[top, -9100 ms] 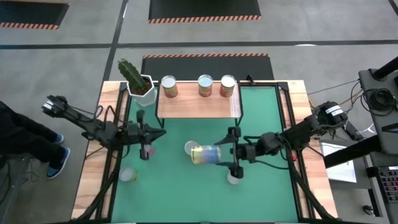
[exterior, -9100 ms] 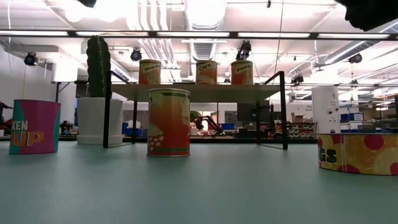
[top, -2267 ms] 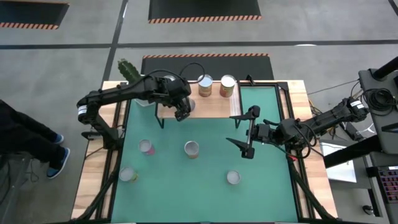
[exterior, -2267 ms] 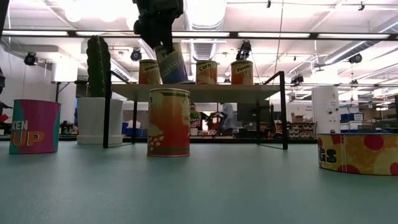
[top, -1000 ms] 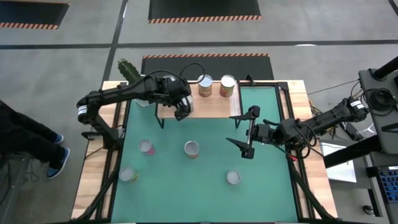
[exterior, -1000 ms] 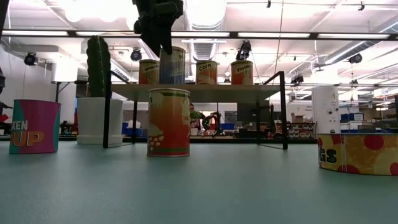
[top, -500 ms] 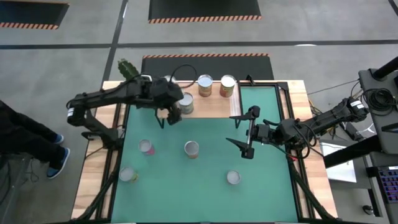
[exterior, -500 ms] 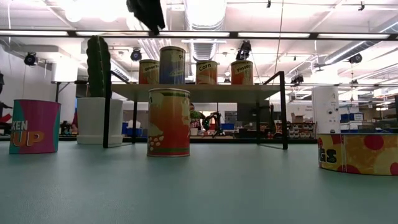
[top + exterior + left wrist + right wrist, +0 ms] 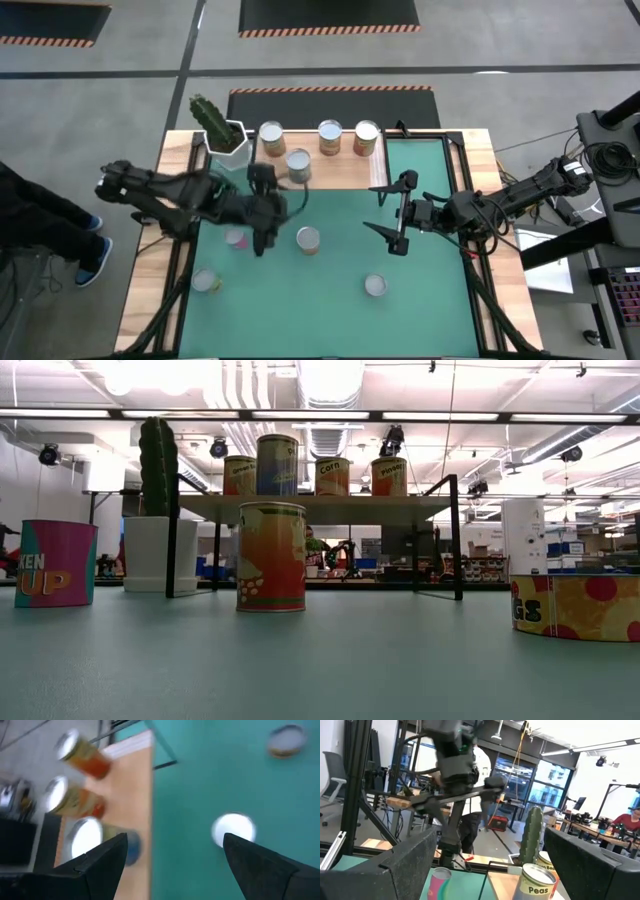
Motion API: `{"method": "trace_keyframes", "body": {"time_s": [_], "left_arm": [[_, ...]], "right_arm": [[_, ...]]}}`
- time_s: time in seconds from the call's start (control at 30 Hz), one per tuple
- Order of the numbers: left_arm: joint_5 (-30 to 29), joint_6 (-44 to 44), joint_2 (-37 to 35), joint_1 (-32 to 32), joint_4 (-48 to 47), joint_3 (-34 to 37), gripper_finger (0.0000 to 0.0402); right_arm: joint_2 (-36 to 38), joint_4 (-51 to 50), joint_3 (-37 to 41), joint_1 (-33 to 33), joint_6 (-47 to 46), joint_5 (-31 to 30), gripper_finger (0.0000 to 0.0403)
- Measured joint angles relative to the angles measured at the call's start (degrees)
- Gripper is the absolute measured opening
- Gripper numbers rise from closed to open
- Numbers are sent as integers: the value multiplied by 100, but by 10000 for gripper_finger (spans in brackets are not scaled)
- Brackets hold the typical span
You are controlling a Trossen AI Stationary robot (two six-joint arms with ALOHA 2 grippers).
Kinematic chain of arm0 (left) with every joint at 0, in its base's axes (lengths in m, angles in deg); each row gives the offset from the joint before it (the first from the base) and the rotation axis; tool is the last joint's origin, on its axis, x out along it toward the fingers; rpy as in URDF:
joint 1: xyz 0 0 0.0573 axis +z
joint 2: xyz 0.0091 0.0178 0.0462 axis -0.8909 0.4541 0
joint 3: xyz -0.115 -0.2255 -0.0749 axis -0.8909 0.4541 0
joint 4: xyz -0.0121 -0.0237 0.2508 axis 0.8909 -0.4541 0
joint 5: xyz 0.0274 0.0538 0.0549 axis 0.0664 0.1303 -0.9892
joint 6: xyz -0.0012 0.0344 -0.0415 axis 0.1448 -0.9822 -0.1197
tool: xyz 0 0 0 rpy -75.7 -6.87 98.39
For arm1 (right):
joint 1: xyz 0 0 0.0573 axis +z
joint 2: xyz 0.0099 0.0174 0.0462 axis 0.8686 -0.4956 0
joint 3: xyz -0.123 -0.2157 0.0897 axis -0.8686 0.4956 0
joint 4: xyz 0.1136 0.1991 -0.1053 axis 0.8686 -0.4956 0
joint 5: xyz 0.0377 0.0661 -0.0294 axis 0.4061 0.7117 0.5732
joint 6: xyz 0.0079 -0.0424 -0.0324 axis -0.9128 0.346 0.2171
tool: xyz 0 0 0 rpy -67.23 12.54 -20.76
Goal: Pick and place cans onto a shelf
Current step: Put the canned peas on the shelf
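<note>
Green-matted surface carries four cans; four more stand on the shelf at its far edge. Left gripper and right gripper hover wide open, empty.

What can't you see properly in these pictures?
- Left gripper: not in the low view; smeared by motion in the high view.
- Pink can: turned partly away in the low view, so its label reads only partly.
- Cans on the shelf: blurred in the left wrist view; labels unreadable.
- Right gripper: absent from the low view.
</note>
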Motion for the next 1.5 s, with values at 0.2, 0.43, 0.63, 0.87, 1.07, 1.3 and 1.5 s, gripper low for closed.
{"method": "trace_keyframes", "body": {"time_s": [0.2, 0.43, 0.63, 0.87, 1.07, 1.3, 1.5], "left_arm": [[-324, -186, -134, -269, 624, 784, 305], [-454, -186, -493, -219, 1445, 1872, 234], [-469, -186, -792, 60, 2517, 2513, 131], [-456, -188, -726, 635, 3228, 2969, 11], [-462, -186, -599, 933, 3354, 2995, 10], [-631, -184, -577, 1200, 3617, 2992, 1], [-743, -184, -577, 1375, 3612, 2993, 0]], "right_arm": [[0, -6, 0, 0, 0, -2, 356], [0, -15, 0, 1, 0, -2, 356], [0, -12, 0, -1, 47, -1, 354], [0, -16, 0, 0, 92, -2, 330], [0, -35, 0, 0, 155, -1, 322], [1, -44, -1, 1, 188, -2, 322], [2, -51, -2, -1, 190, -2, 322]]}}
